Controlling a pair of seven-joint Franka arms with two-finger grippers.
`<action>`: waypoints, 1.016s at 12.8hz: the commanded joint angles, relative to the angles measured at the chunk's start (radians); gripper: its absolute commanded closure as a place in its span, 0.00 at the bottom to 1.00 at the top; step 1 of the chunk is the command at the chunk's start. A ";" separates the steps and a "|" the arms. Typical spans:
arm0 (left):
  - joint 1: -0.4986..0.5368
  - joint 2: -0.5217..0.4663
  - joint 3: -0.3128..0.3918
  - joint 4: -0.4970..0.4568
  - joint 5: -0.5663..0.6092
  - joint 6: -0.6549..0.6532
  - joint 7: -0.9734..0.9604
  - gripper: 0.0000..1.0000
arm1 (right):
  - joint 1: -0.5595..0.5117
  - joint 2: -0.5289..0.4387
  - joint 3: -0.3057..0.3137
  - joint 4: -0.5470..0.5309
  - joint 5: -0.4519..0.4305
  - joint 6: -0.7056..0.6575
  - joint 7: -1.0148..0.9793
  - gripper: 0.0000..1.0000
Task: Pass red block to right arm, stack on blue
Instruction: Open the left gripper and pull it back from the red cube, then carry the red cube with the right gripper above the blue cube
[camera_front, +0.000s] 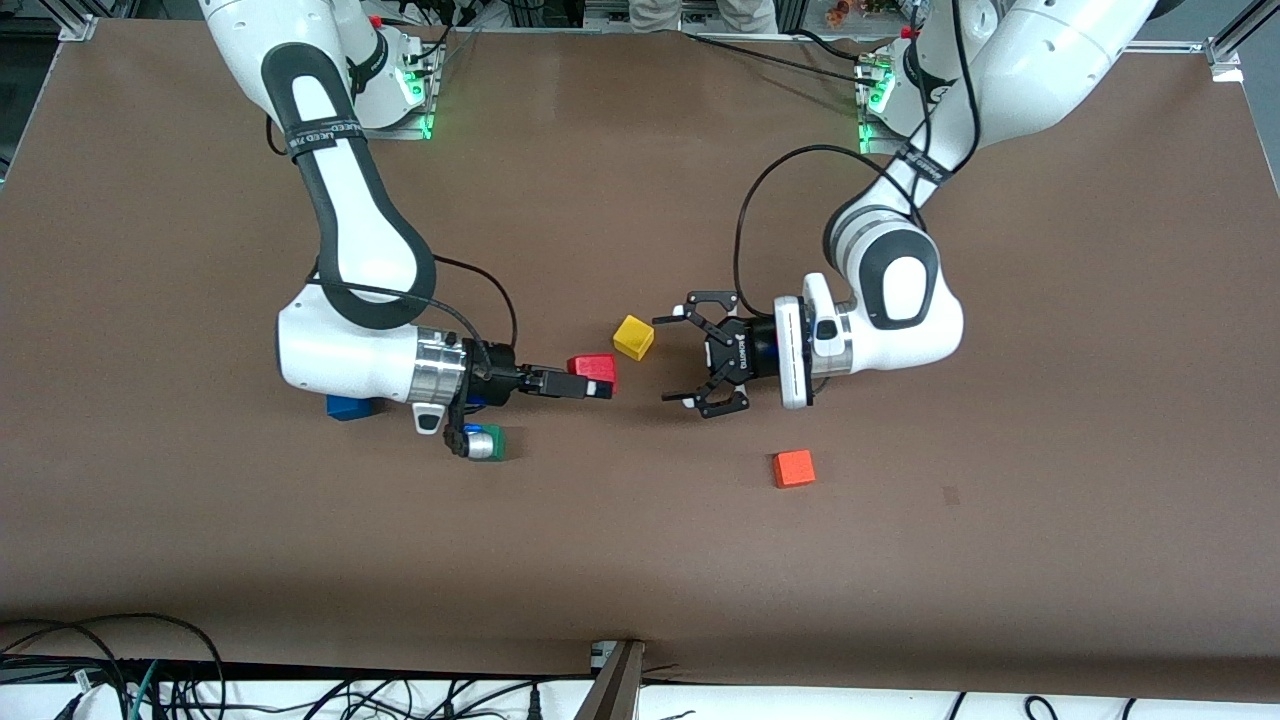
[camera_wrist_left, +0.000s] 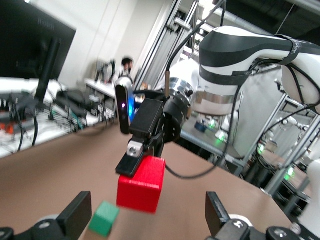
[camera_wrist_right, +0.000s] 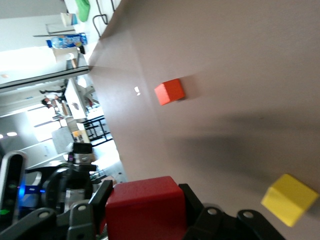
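My right gripper (camera_front: 598, 384) is shut on the red block (camera_front: 591, 367) and holds it above the table. In the right wrist view the red block (camera_wrist_right: 144, 206) fills the gap between my right gripper's (camera_wrist_right: 145, 194) black fingers. My left gripper (camera_front: 681, 360) stands open, facing the block with a small gap to it. In the left wrist view its pads (camera_wrist_left: 79, 214) flank empty space, with the red block (camera_wrist_left: 141, 184) hanging from the right gripper (camera_wrist_left: 134, 161) ahead. The blue cube (camera_front: 347, 407) lies on the table, partly hidden under the right arm's wrist.
A yellow cube (camera_front: 633, 337) lies beside the left gripper, toward the bases. An orange cube (camera_front: 793, 468) lies nearer to the front camera than the left gripper. A green cube (camera_front: 494, 442) sits under the right wrist camera.
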 joint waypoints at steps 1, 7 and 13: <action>0.045 -0.055 0.002 -0.009 0.185 -0.050 -0.242 0.00 | 0.001 -0.016 -0.041 -0.005 -0.116 -0.049 -0.008 0.86; 0.080 -0.054 0.012 -0.027 0.507 -0.086 -0.601 0.00 | -0.001 -0.036 -0.141 -0.008 -0.581 -0.093 -0.071 0.86; 0.166 -0.098 0.025 -0.021 1.005 -0.232 -1.012 0.00 | 0.002 -0.038 -0.309 -0.075 -0.880 -0.135 -0.199 0.86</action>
